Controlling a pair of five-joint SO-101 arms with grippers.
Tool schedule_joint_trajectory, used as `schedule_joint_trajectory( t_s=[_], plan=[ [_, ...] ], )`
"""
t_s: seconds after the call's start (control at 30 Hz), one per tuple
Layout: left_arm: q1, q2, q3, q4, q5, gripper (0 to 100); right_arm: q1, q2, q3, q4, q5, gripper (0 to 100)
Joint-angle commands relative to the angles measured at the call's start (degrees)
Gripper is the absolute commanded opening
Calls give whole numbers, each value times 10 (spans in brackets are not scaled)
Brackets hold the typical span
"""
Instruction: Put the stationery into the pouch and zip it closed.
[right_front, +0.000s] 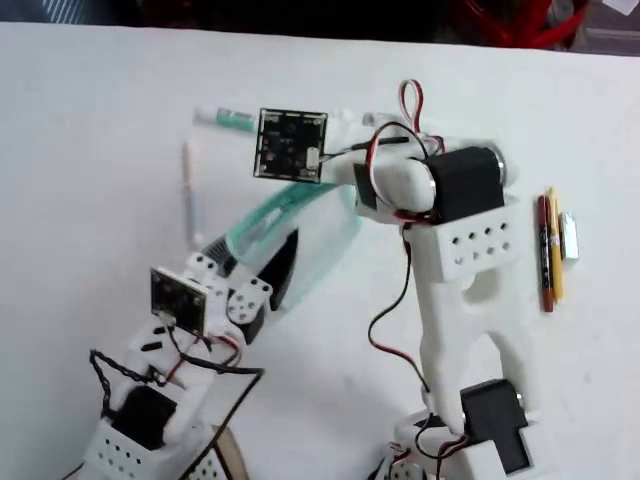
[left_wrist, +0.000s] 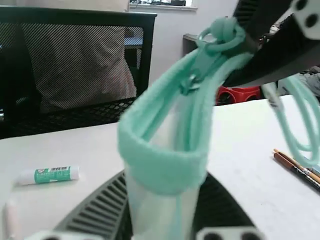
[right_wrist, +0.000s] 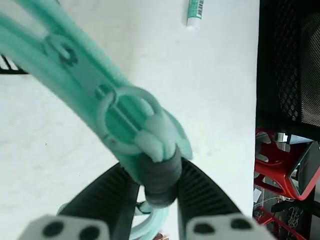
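the translucent soft plastic pouch (right_front: 305, 215) with mint-green woven zipper binding is stretched between the two grippers. it looks light and floppy, and its clear film is probably slick. the textured binding and the ring-shaped zipper pull (right_wrist: 125, 122) therefore seem the surer holds. the right gripper (right_wrist: 157, 177) pinches the pull's rubbery tab. the left gripper (left_wrist: 165, 205) is pressed together on the pouch's opposite end, with the fold of binding standing just above its jaws. a white-and-green glue stick (left_wrist: 50, 175) lies on the white table (right_front: 90, 120) well beyond the left gripper. slim red and yellow pencils (right_front: 548, 250) lie well apart from both grippers, not yet in the pouch.
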Motion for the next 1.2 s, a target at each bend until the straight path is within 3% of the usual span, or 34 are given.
schedule_joint_trajectory(
  t_s=[0.0, 0.33, 0.5, 0.73, 1.17],
  plan=[
    [20, -4, -33, -19, -19, 35, -1, -7, 1, 7, -5, 19],
    [24, -4, -33, -11, -22, 23, 99, -4, -14, -43, -8, 18],
    [27, -4, -34, -3, -22, 23, 140, -3, -11, -119, -57, 18],
    [27, -4, -34, -3, -23, 23, 150, 19, -11, -177, -112, 18],
    [27, -4, -34, -3, -23, 23, 216, 108, -14, -244, -124, 17]
  ],
)
